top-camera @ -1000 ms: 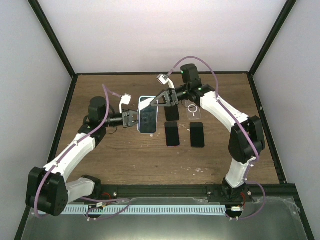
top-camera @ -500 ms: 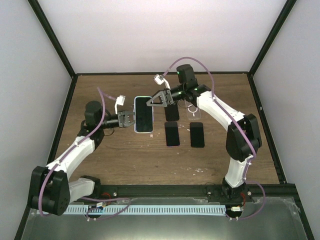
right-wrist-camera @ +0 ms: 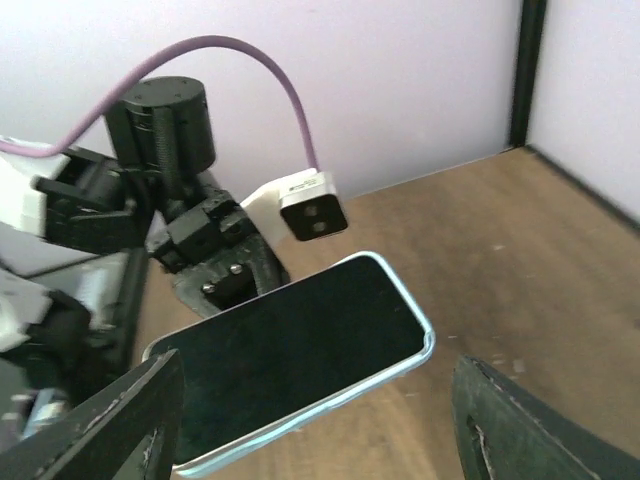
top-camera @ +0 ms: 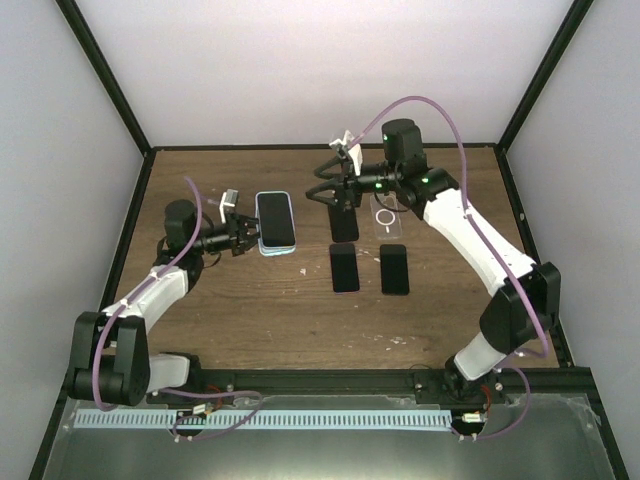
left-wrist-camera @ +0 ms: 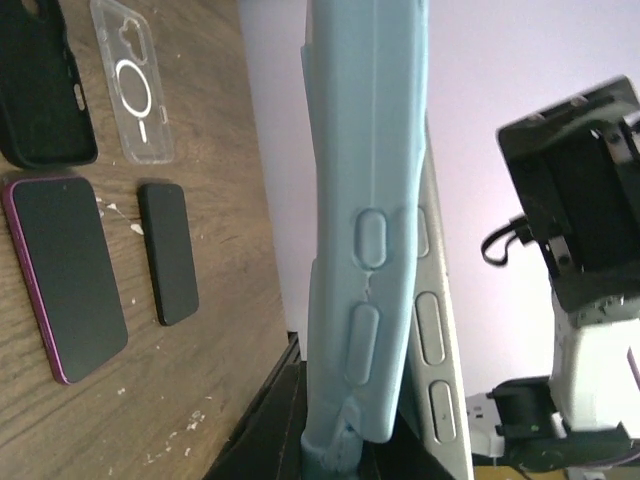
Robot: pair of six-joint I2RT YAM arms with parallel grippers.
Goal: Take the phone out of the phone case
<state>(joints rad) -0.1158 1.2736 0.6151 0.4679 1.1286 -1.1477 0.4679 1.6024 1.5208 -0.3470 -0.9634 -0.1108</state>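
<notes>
The phone [top-camera: 274,215], dark screen up, sits in a light blue phone case [top-camera: 279,247] held above the table at the left middle. My left gripper [top-camera: 243,236] is shut on the case's left side. In the left wrist view the blue phone case [left-wrist-camera: 365,200] stands edge-on, and the phone's silver side [left-wrist-camera: 430,330] gapes away from it near the jaws of my left gripper [left-wrist-camera: 350,445]. My right gripper [top-camera: 325,192] hangs open to the right of the phone, apart from it. Its fingers [right-wrist-camera: 120,420] frame the phone [right-wrist-camera: 300,350] from a distance.
A black case [top-camera: 344,225] and a clear case [top-camera: 388,215] lie on the table right of centre. Two dark phones [top-camera: 345,268] [top-camera: 395,268] lie in front of them. Black frame rails edge the wooden table [top-camera: 250,310].
My right gripper has opened, let go of the phone and drawn back to the right. The left arm has carried the cased phone further left.
</notes>
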